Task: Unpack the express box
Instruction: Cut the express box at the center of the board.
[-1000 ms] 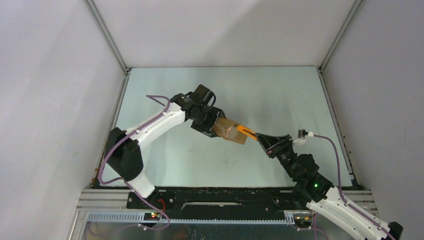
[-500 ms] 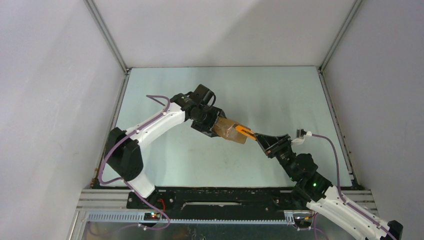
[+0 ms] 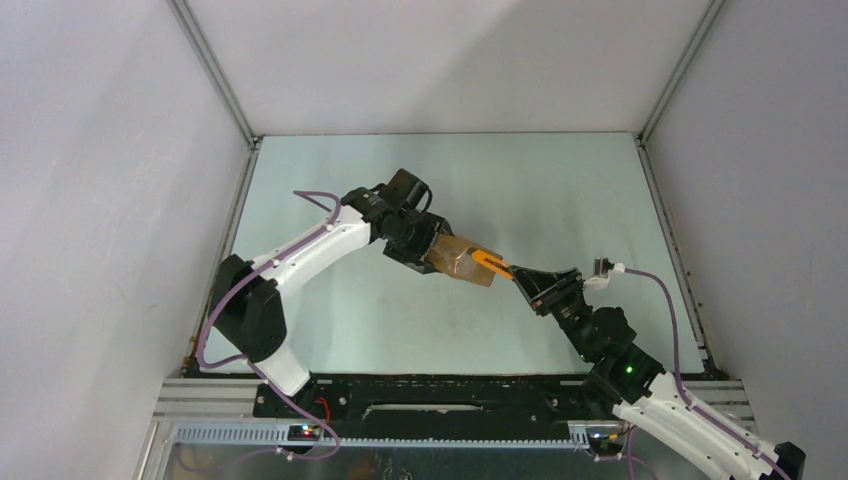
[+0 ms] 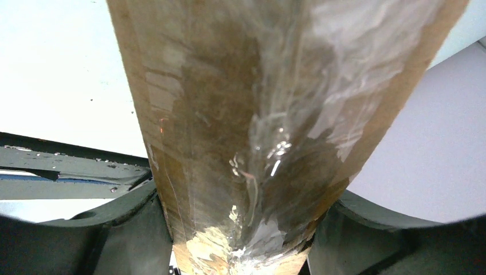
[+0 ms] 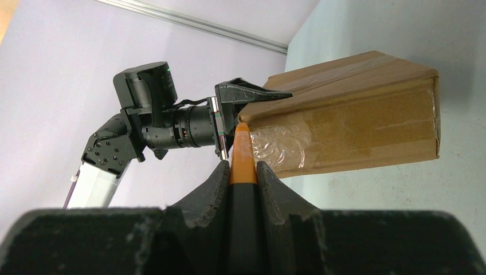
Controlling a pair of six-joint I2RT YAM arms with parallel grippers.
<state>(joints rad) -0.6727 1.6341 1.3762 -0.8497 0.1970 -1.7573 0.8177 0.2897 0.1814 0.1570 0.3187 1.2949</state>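
The right gripper (image 5: 243,172) filled the bottom of the frame, its two dark fingers (image 5: 209,189) clamped on the orange-and-black utility knife (image 5: 242,157). The knife's orange tip met the taped end of the express box (image 5: 349,123) at center. The left gripper (image 5: 243,94) gripped that box from upper left.

2 white arms (image 3: 310,245), black joints, purple cables (image 3: 668,300).
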